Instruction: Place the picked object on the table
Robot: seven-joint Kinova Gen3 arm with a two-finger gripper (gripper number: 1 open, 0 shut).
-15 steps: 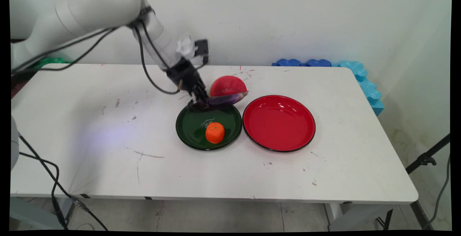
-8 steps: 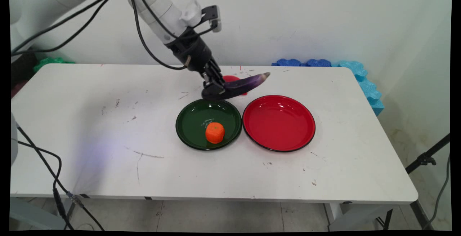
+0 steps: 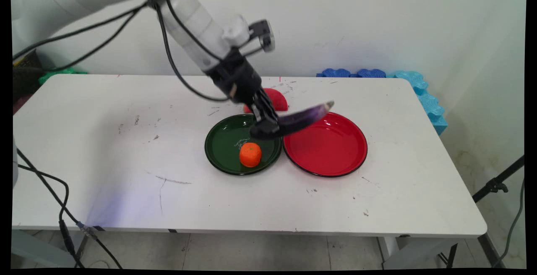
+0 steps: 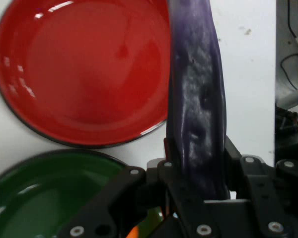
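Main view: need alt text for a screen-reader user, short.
A white robot arm's black claw holds a purple eggplant by one end, lifted over the gap between a green plate and a red plate on a white table. An orange fruit sits in the green plate; a red half-round object lies behind the arm.

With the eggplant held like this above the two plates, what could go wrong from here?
1. The gripper holds the purple eggplant near one end, so its long free part sticks out over the red plate. It may tilt or slip in the grasp.
2. If it drops now, it may land across the rims of the red plate and the green plate, not inside one.
3. The orange fruit sits just below the gripper; a descent here might knock it.
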